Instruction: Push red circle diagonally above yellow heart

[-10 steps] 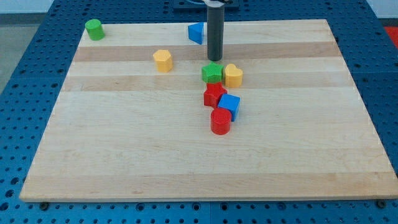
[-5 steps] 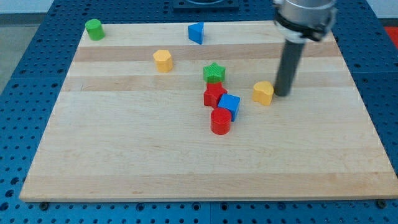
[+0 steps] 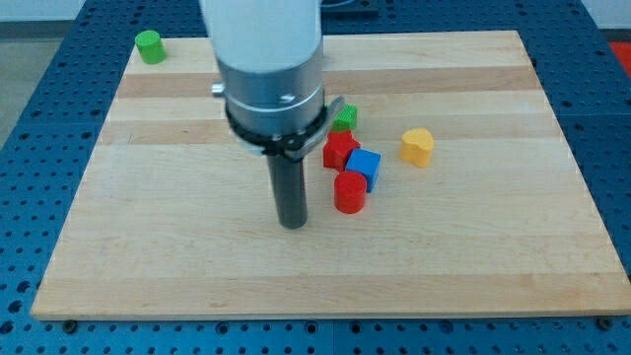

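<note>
The red circle (image 3: 349, 192) stands near the board's middle, touching a blue cube (image 3: 365, 166) above it on the right. The yellow heart (image 3: 417, 146) sits alone, further to the view's right and slightly higher. My tip (image 3: 292, 223) rests on the board to the left of the red circle and a little lower, with a small gap between them. The wide white arm body above the rod hides part of the board's upper middle.
A red star (image 3: 339, 151) touches the blue cube's left side. A green star (image 3: 344, 118) is partly hidden behind the arm. A green cylinder (image 3: 149, 45) stands at the board's top left corner. Other blocks seen earlier are hidden by the arm.
My tip has swung from beside the yellow heart's right side across to the lower left of the red circle. The yellow heart was pushed right from beside the green star. The arm now hides the yellow and blue upper blocks.
</note>
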Robot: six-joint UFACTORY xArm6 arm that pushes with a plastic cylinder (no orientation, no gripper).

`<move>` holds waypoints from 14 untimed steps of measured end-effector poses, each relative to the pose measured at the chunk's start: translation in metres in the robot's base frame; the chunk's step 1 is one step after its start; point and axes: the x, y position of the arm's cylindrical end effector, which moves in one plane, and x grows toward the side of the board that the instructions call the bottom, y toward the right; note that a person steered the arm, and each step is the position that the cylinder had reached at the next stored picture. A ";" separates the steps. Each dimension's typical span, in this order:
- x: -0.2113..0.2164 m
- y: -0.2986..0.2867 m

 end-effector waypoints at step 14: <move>-0.039 0.111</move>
